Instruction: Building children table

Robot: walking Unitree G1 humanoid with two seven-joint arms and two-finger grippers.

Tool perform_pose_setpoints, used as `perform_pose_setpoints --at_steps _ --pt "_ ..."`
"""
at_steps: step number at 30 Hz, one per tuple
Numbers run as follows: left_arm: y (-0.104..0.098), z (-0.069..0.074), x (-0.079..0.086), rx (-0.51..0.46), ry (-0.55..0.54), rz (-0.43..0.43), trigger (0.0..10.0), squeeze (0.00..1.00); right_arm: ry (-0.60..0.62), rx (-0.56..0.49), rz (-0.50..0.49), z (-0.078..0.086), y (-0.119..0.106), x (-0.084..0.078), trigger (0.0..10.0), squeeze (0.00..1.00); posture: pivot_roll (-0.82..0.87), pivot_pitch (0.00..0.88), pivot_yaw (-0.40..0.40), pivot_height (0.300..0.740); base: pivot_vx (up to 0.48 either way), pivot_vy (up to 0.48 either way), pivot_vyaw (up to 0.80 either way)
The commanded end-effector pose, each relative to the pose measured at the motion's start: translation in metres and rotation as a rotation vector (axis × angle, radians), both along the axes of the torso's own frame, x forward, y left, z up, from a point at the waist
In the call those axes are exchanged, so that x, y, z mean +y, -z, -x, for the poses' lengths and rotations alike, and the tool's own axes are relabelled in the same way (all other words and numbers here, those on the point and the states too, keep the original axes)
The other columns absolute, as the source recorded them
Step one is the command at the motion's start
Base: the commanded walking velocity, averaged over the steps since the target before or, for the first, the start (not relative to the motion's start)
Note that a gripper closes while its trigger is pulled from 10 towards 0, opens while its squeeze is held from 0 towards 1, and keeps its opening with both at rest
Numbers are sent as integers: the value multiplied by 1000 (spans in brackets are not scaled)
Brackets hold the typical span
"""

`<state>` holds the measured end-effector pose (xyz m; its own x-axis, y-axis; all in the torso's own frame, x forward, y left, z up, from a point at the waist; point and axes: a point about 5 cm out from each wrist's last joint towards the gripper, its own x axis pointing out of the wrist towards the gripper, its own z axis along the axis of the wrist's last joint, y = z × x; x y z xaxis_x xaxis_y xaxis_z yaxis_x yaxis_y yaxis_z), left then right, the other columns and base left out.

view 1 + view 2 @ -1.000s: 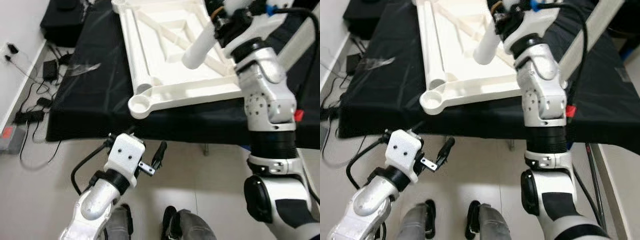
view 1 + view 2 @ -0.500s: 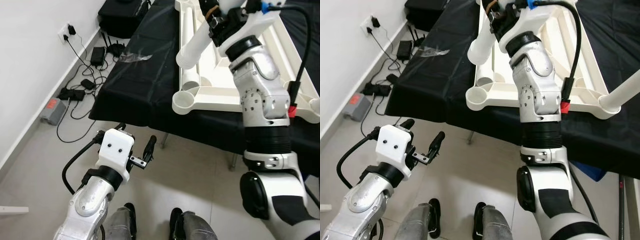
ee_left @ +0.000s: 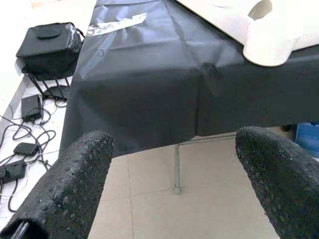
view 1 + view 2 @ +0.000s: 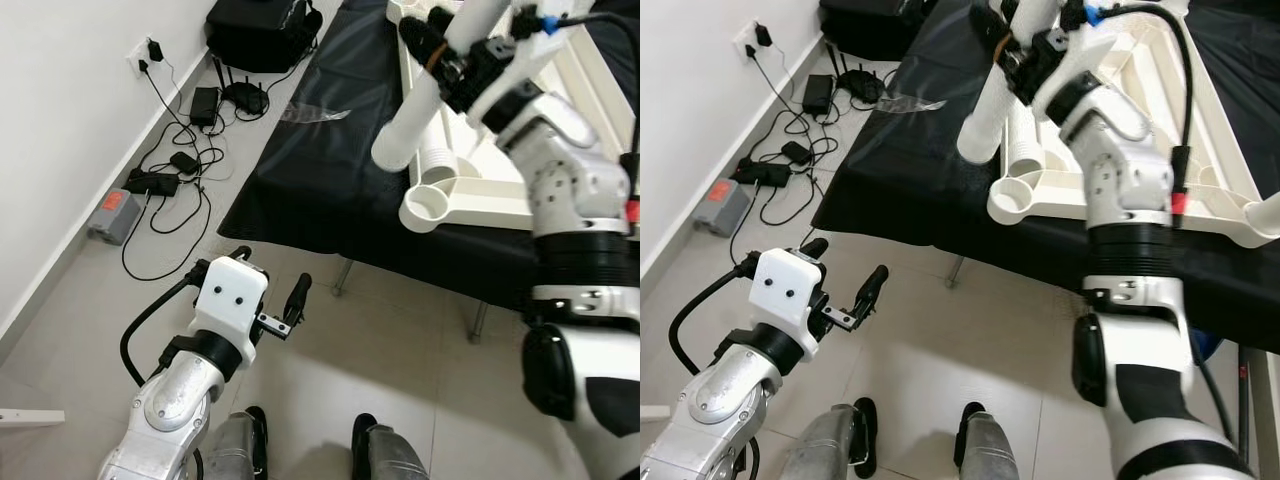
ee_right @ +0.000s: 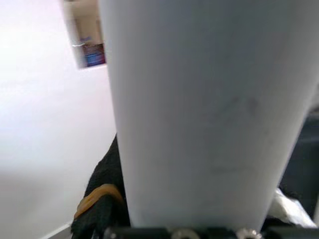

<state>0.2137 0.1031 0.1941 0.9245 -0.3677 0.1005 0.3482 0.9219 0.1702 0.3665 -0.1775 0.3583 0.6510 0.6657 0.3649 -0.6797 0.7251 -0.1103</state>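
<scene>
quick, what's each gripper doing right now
Left gripper: open, holding nothing, at about table height, just off the near edge.
Right gripper: shut on the white table leg, held over the corner socket of the upturned tabletop.

A white table leg [image 4: 428,100] is held above a white tabletop frame [image 4: 1110,190] on a black cloth [image 4: 330,180]. The left gripper [image 4: 270,295] has black fingers on a white housing. Floor tiles [image 4: 400,350] are beige; the wall [image 4: 60,120] is white, with black cables [image 4: 180,170] and a grey box with a red label [image 4: 113,213].
</scene>
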Motion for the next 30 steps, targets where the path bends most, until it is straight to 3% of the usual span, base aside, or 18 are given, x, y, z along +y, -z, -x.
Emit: perform_pose_setpoints --at_steps 1,2,4,5,6,9,16,21,28,30 --pt "3 5 -3 19 22 -6 10000 0 -108 -28 9 6 -7 -5 10000 0 158 289 -75 740 0 0 0" --pt "3 5 -4 20 27 -2 10000 0 -205 -46 1 11 -10 -13 10000 0 159 285 -74 740 0 0 0" --pt "3 5 -4 20 27 -2 10000 0 -205 -46 1 11 -10 -13 10000 0 159 285 -74 740 0 0 0" --pt "3 6 -5 21 29 -3 10000 0 -299 -70 1 17 -13 -19 10000 0 159 285 -74 740 0 0 0" --pt "3 6 -5 21 29 -3 10000 0 -299 -70 1 17 -13 -19 10000 0 159 285 -74 740 0 0 0" --pt "4 8 -4 26 32 -9 10000 0 -494 -103 47 28 -16 -34 10000 0 176 275 -73 740 0 0 0" --pt "3 12 2 30 32 -26 10000 0 -478 -27 201 21 3 -45 10000 0 206 275 -46 740 0 0 0" --pt "1 16 3 32 49 -34 10000 0 -477 -10 235 19 6 -47 10000 0 220 288 -21 740 0 0 0" --pt "-4 22 3 32 93 -48 10000 0 -516 -44 257 20 -4 -47 10000 0 238 294 -3 740 0 0 0" --pt "-7 22 5 36 107 -58 10000 0 -522 -112 288 22 -27 -48 10000 0 247 304 17 740 0 0 0"
